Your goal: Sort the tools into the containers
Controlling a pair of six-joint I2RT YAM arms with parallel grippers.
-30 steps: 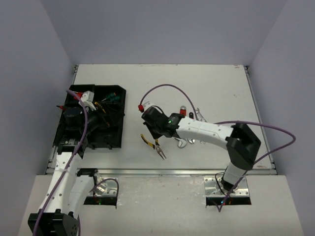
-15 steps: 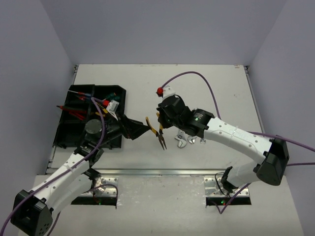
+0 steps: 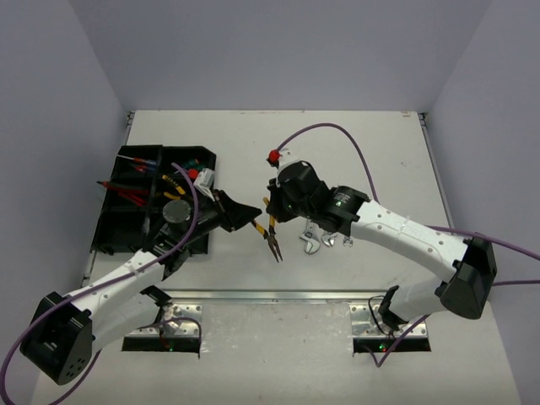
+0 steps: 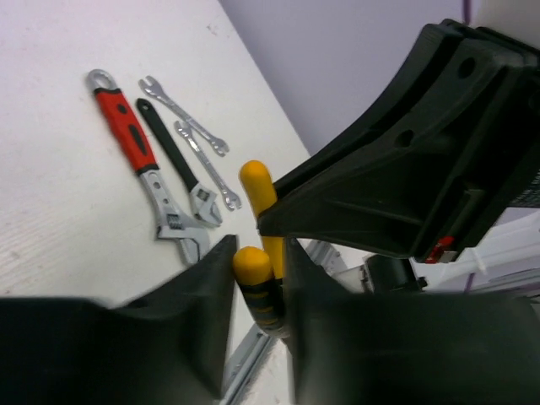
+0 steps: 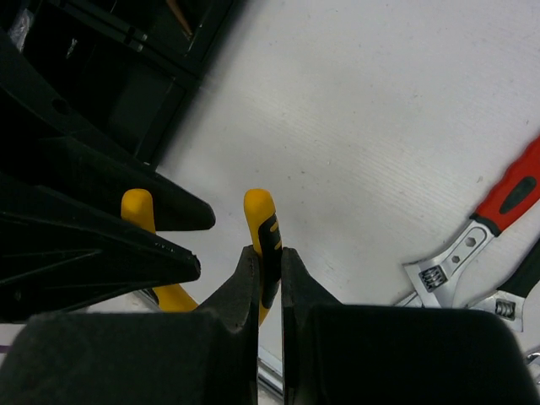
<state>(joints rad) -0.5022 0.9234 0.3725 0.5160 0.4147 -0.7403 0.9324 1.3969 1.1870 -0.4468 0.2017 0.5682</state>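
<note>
The yellow-handled pliers [image 3: 270, 233] hang above the table between both arms, jaws pointing down. My right gripper [image 5: 268, 261] is shut on one yellow-and-black handle [image 5: 261, 215]. My left gripper [image 4: 257, 272] has closed on the other handle [image 4: 251, 265], with both fingers against it. In the top view the left gripper [image 3: 253, 221] reaches in from the tray side and the right gripper [image 3: 272, 213] from the other side. The black organizer tray [image 3: 126, 229] stands at the left with red, blue and green-handled screwdrivers and another yellow-handled tool in its compartments.
A red-handled adjustable wrench [image 4: 126, 131], a black-handled wrench [image 4: 167, 150] and two thin silver wrenches [image 4: 184, 114] lie together on the white table below the right arm [image 3: 396, 229]. The table's metal front rail [image 3: 278, 295] runs just beyond the pliers' tip.
The right gripper lifted the pliers off the table. The left arm swung out of the tray to the pliers, and its jaws went from wide open to closed on one handle.
</note>
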